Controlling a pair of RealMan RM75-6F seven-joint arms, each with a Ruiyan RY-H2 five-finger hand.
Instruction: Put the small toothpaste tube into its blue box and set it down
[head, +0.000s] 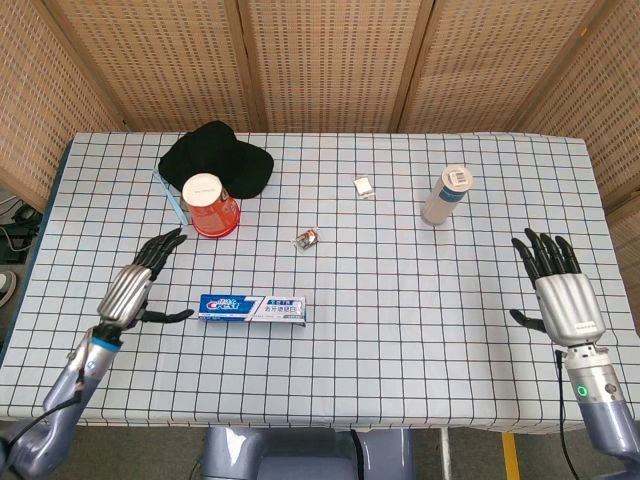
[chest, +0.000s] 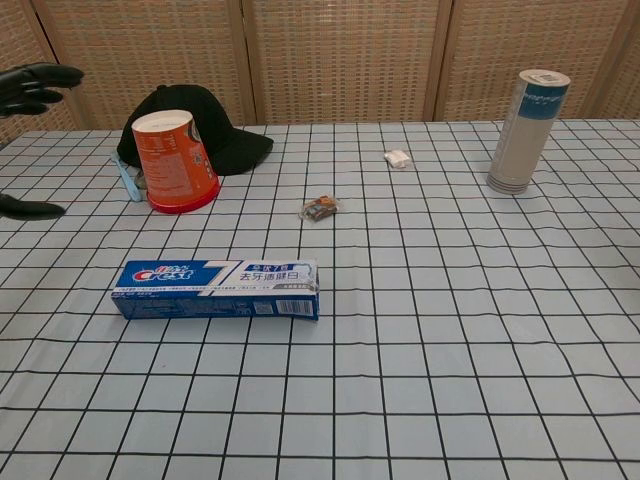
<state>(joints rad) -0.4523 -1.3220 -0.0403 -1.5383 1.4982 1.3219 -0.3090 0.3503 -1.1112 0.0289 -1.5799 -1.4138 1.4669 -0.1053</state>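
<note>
My left hand (head: 132, 290), fingers spread and empty, sits just left of the long blue cardboard toothpaste box (head: 251, 307), which lies left-right on the table (head: 400, 330); my right hand (head: 562, 300), also spread, is well apart.

A blue box (chest: 216, 289) lies flat on the checked table (chest: 450, 350). Behind it stand an orange cup (chest: 175, 162) and a black cap (chest: 205, 128), with a small wrapper (chest: 321, 208) to the right. A white canister (chest: 527, 131) stands far right. Dark fingertips (chest: 38, 78) of the left hand (chest: 25, 140) show at the left edge.

A staged test room, likely a lab: woven rattan screen panels (head: 320, 60) enclose a table with a checked white cloth (head: 400, 330).
</note>
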